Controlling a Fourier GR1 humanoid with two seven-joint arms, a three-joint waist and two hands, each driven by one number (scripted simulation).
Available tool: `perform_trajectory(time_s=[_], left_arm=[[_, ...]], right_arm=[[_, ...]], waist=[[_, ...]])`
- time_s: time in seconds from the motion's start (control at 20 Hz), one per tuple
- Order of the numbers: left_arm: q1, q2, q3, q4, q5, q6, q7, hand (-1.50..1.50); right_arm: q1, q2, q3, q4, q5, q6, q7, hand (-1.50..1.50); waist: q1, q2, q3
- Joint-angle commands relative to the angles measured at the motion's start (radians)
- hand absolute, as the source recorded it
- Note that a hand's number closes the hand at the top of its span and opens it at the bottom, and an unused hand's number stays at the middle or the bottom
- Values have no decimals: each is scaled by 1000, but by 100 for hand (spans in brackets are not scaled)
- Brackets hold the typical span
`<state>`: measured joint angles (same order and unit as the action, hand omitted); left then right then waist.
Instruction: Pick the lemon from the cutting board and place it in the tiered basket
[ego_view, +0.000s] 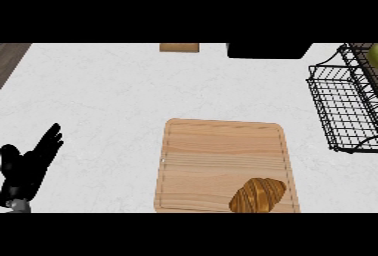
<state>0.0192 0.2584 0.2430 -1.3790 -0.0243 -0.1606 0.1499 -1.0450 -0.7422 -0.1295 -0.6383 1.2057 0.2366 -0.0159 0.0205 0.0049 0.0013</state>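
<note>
The wooden cutting board (221, 150) lies at the counter's middle, near the front edge. No lemon shows on it; a brown croissant (258, 195) rests on its near right corner. The black wire tiered basket (336, 107) stands at the right edge. A sliver of a yellow-green round thing (374, 52), possibly the lemon, shows inside the basket's far part, cut off by the view's edge. My left hand (26, 167) rests at the lower left with fingers straight and up, far from the board. My right hand is out of view.
A tan wooden object (179, 47) and a black boxy object (267, 50) sit at the counter's far edge. The white counter (96, 95) spreads between the board and my left hand. A dark strip (10, 57) borders the far left corner.
</note>
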Motion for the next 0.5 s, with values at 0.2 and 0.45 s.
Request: perform_trajectory(time_s=[0.2,0.45], left_arm=[[-66,3,3,3,-1,17,69,0],[9,-7,5,-5,3,-1,10,0]], right_arm=[[-32,-3,-102,80,-64,-36,28,-150],[-97,-14,-205,28,-157,-103,32,-150]], waist=[[-9,-1,-1],[-9,-6,-1]])
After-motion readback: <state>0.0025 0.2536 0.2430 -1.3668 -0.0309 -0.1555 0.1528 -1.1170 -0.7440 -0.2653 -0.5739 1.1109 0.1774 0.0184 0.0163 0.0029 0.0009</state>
